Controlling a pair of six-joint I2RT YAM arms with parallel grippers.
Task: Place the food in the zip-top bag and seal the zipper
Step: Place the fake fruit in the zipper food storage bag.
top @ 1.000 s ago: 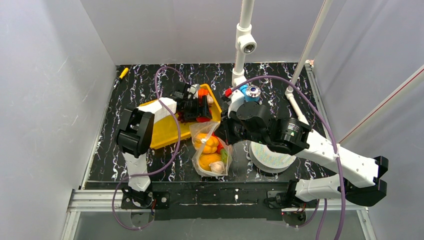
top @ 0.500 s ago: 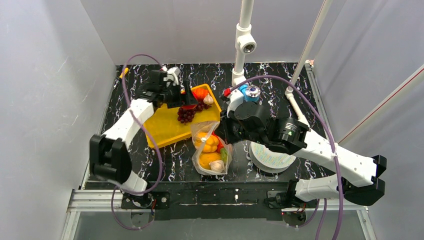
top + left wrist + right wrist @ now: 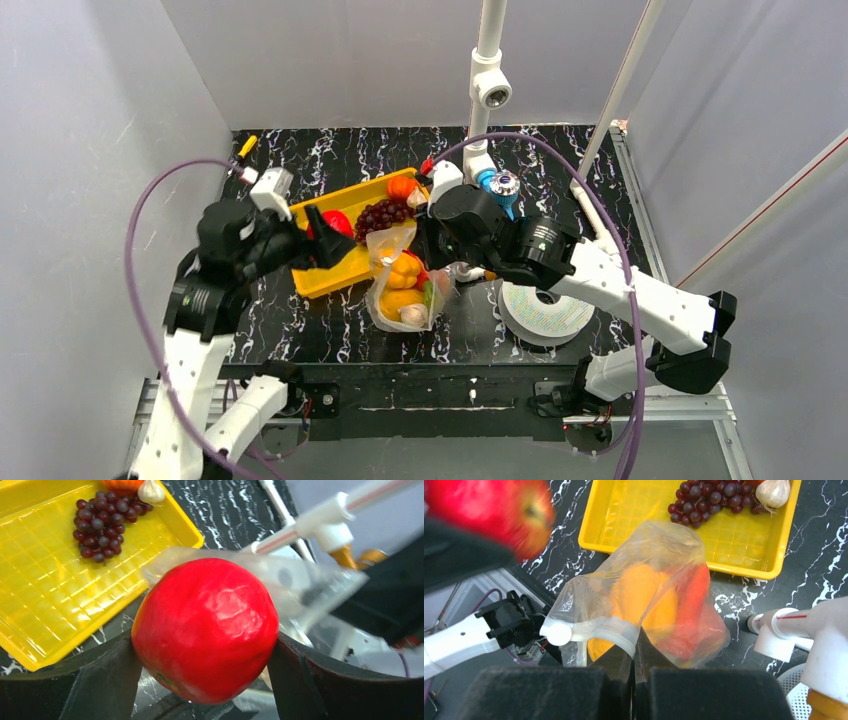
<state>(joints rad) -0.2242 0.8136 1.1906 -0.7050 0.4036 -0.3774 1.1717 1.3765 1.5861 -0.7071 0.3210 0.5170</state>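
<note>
- A yellow tray [image 3: 330, 272] is seen on the black marbled table [image 3: 300, 335]. A bunch of purple grapes [image 3: 383, 215], a garlic bulb [image 3: 151, 491] and an orange fruit [image 3: 402, 187] are gathered at its far end.
- A white spool [image 3: 545, 312] is set on the table to the right of the bag [image 3: 400, 290].
- The bag's right side is overhung by the right arm [image 3: 560, 265], and a white pipe fitting [image 3: 325, 527] is seen beyond the bag in the left wrist view.
- The bag is clear and crinkled. It is placed just beside the tray's near right corner and is filled with yellow-orange and red pieces.
- The bag's edge is pinched by the right claw [image 3: 635, 652], whose fingers are pressed together.
- A glossy red apple [image 3: 205, 620] is clamped between the fingers of the left claw [image 3: 205, 645]. It is held over the tray, to the left of the bag.
</note>
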